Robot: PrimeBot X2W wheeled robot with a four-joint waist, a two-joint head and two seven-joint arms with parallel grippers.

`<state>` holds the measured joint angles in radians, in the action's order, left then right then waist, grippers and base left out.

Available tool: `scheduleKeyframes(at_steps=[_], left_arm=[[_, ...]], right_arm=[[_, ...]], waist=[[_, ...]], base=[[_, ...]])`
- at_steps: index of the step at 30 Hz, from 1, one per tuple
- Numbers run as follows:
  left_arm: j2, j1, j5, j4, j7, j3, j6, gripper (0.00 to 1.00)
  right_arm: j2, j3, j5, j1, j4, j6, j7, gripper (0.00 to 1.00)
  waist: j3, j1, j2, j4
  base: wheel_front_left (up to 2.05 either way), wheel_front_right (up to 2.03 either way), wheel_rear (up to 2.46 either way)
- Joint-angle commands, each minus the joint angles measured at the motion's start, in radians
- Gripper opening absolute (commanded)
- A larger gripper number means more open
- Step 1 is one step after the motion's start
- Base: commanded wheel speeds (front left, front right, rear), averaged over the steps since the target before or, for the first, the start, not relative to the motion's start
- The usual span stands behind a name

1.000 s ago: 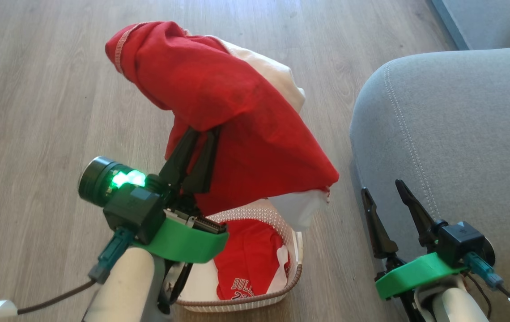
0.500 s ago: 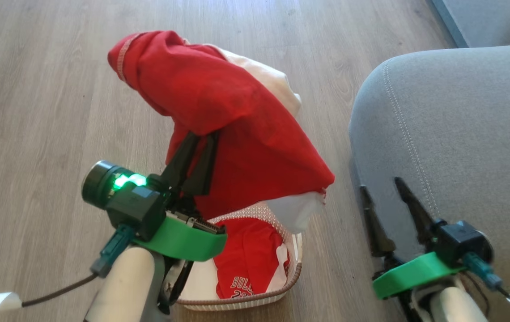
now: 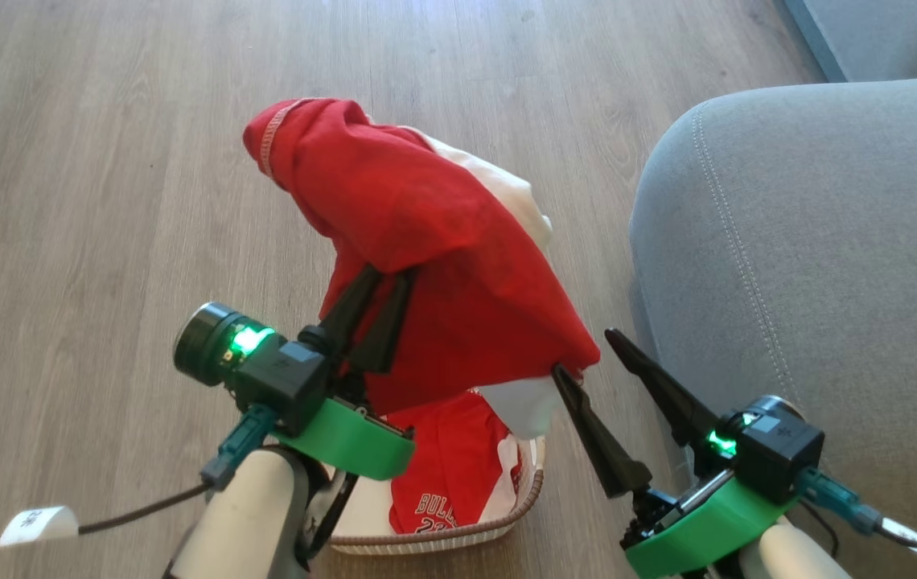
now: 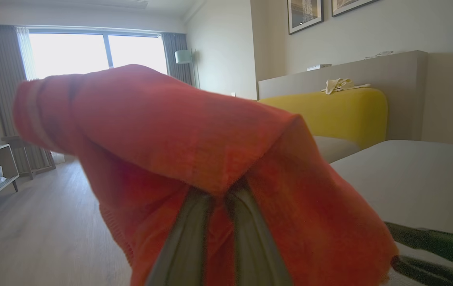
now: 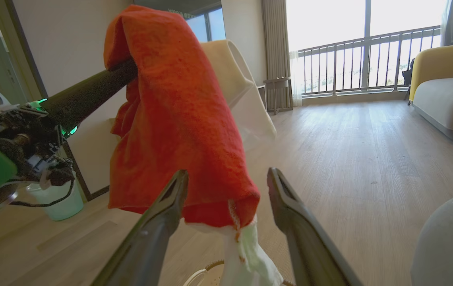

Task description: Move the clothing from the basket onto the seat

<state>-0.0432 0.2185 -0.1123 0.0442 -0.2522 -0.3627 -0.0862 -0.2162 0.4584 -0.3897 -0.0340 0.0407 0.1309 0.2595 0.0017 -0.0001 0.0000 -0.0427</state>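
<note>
My left gripper (image 3: 390,273) is shut on a red garment with white panels (image 3: 426,257), which hangs draped over its fingers above the basket (image 3: 535,482). The same cloth (image 4: 179,135) covers that gripper's tips (image 4: 222,190) in the left wrist view. A second red garment with dark letters (image 3: 450,466) lies in the basket. My right gripper (image 3: 583,354) stands open at the hanging garment's lower right corner; in the right wrist view its fingers (image 5: 226,178) flank the red and white hem (image 5: 226,210) without pinching it. The grey seat (image 3: 812,257) is to the right.
Wooden floor (image 3: 104,201) spreads to the left and beyond the basket. In the right wrist view a yellow sofa (image 5: 445,63) and balcony railing (image 5: 349,63) stand far off, and a pale green bin (image 5: 57,200) sits by the wall on the left.
My right gripper has swung left and up, from beside the seat to the hanging garment's lower corner. The left gripper with the garment has moved down a little.
</note>
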Motion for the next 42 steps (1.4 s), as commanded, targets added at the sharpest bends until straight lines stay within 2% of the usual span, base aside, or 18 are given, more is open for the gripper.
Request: scheduleKeyframes(at_steps=[1, 12, 26, 39, 41, 42], left_arm=[[-0.007, 0.028, 0.011, 0.031, -0.010, 0.025, -0.003, 0.00], [-0.009, 0.027, 0.026, 0.012, -0.010, -0.040, -0.041, 0.00], [-0.049, 0.054, 0.014, 0.023, -0.010, -0.234, -0.044, 0.00], [-0.061, 0.075, -0.024, 0.009, -0.010, -0.323, -0.044, 0.00], [-0.061, 0.078, -0.028, 0.006, -0.010, -0.328, -0.044, 0.00], [-0.061, 0.078, -0.028, 0.006, -0.010, -0.328, -0.044, 0.00]], right_arm=[[-0.013, 0.017, -0.002, -0.047, 0.041, 0.000, 0.002, 1.00], [-0.032, 0.036, -0.004, -0.062, 0.047, 0.000, 0.002, 1.00], [-0.038, 0.091, -0.013, -0.104, -0.028, 0.000, 0.002, 1.00], [-0.001, 0.122, 0.012, -0.145, -0.061, 0.000, 0.002, 1.00], [0.005, 0.121, 0.004, -0.147, -0.071, 0.000, 0.002, 0.00], [0.005, 0.121, 0.004, -0.147, -0.071, 0.000, 0.002, 0.00]], waist=[[0.000, 0.0001, 0.0000, 0.000], [-0.007, 0.0001, 0.0000, 0.007], [-0.012, 0.0001, 0.0000, 0.022], [-0.003, 0.0001, 0.0000, 0.038], [-0.003, 0.0001, 0.0000, 0.040], [-0.003, 0.0001, 0.0000, 0.040]], base=[[0.00, 0.00, 0.00], [0.00, 0.00, 0.00], [0.00, 0.00, 0.00], [0.00, 0.00, 0.00], [0.00, 0.00, 0.00], [0.00, 0.00, 0.00]])
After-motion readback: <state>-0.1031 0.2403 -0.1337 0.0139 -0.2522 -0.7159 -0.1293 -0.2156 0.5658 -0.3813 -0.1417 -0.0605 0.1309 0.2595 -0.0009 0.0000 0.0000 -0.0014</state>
